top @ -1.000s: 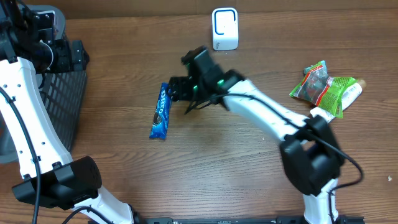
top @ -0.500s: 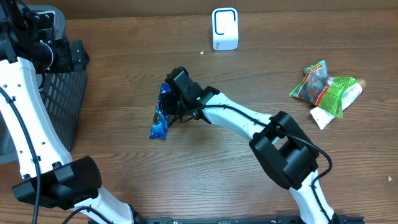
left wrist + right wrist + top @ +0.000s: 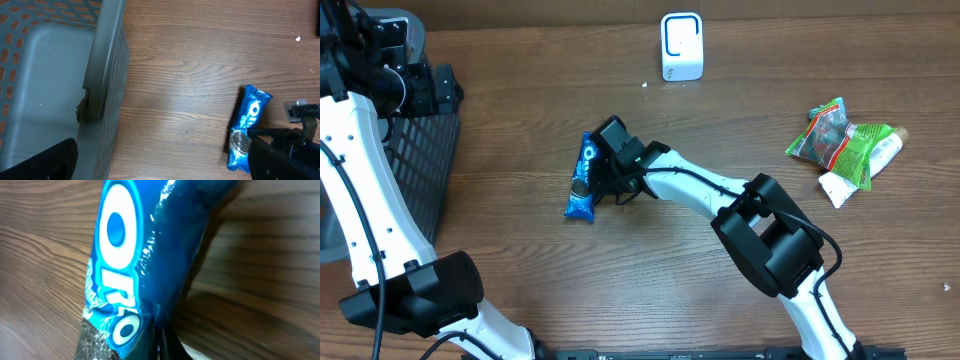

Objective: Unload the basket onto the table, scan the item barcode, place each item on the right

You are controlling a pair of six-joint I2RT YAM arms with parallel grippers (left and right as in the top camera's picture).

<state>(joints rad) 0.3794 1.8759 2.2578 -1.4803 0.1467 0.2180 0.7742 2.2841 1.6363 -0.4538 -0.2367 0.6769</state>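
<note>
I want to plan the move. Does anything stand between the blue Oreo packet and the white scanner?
Nothing visible does. Only bare table lies between the Oreo packet, held by the right gripper, and the white scanner; the snack bags lie far off to the side.

A grey mesh basket (image 3: 102, 65) fills the left of the frame. At lower right, a blue cookie packet (image 3: 248, 117) lies on the wooden surface (image 3: 190, 75), with the dark right claw (image 3: 256, 137) touching its lower half. A white speck (image 3: 298, 38) sits at upper right.
</note>
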